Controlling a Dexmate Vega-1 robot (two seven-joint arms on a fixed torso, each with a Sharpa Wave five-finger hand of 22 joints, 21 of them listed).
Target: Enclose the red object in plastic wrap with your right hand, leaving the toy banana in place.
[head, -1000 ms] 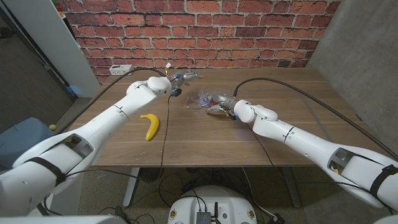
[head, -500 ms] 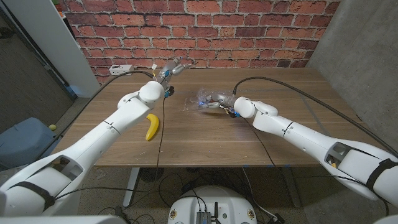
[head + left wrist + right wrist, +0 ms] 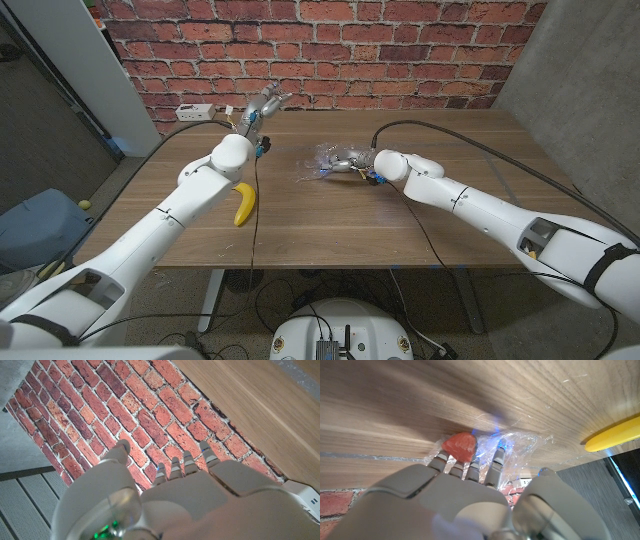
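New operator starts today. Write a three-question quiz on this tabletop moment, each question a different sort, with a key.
1. True or false: the toy banana lies inside the plastic wrap.
2. Multiple choice: the right hand has its fingers at (A) the toy banana, (B) the plastic wrap with the red object, (C) the white power strip.
3. Fill in: the left hand is raised near the table's far edge, in front of the ____ wall.

Key: 1 false; it lies bare on the wood, apart from the wrap. 2 B. 3 brick.
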